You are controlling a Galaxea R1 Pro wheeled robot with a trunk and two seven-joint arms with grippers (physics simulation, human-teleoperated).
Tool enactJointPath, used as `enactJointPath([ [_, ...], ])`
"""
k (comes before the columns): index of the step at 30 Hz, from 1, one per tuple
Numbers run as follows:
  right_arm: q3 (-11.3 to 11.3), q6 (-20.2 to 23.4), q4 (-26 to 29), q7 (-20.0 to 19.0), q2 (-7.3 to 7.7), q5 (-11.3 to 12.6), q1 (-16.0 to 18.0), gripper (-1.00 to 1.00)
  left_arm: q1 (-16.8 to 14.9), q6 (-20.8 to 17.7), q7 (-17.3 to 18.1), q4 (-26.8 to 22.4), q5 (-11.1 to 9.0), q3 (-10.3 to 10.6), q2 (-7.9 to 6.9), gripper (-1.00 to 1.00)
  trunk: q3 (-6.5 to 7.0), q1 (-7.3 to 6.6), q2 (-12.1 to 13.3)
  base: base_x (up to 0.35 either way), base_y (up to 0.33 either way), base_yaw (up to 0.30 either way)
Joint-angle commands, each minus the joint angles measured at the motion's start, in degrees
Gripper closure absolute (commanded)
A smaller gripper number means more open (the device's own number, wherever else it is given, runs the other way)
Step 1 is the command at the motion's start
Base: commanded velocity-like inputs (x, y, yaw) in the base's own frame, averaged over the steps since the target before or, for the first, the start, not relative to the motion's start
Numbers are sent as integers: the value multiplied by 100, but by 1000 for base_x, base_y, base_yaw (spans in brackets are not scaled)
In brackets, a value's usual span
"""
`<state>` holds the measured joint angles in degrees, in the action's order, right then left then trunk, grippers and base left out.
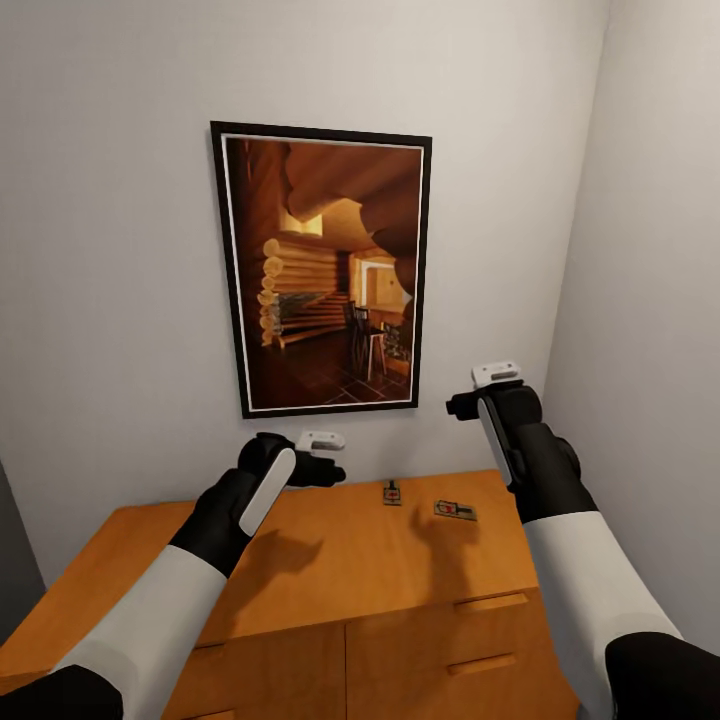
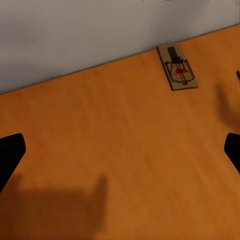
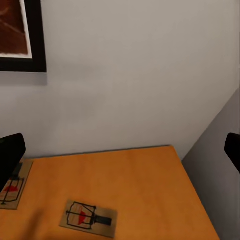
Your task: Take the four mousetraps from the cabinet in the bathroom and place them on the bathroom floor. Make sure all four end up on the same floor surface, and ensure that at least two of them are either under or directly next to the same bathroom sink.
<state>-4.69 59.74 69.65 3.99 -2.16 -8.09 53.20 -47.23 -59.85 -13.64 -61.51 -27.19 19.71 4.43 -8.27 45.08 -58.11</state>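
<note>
Mousetraps, two flat wooden boards (image 1: 391, 492) (image 1: 455, 510), lie on smooth orange cabinet (image 1: 330, 560) top; both jaws apart, above, touching neither.

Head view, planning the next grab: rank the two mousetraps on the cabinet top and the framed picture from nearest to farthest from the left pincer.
1. The mousetrap by the wall, just right of the left pincer on the cabinet top.
2. The second mousetrap, further right, below the right arm.
3. The framed picture, up on the wall; its lower edge is fairly close, so places 2 and 3 are hard to separate.
</note>
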Motion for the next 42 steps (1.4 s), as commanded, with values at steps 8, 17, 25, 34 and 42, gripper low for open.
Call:
enactJointPath([
  [8,-13,26,47,18,11,-8,6,-100,-5,-15,-59,-119,-58,7,-3,-100,-9,1,-6,0,0,0],
  [17,-27,26,63,8,16,64,6,-100,-5,-15,-60,-166,-52,10,-11,-100,-9,1,-6,0,0,0],
  [25,-125,26,66,-7,87,839,6,-100,-5,-15,-60,-175,-50,15,-25,-100,-9,1,-6,0,0,0],
  [34,-872,26,183,-11,979,2526,6,-100,-5,-15,-60,-172,-49,12,-29,-100,-9,1,-6,0,0,0],
  [42,-1490,26,551,-7,1663,3767,6,-100,-5,-15,-60,-169,-49,8,-29,-100,-9,1,-6,0,0,0],
])
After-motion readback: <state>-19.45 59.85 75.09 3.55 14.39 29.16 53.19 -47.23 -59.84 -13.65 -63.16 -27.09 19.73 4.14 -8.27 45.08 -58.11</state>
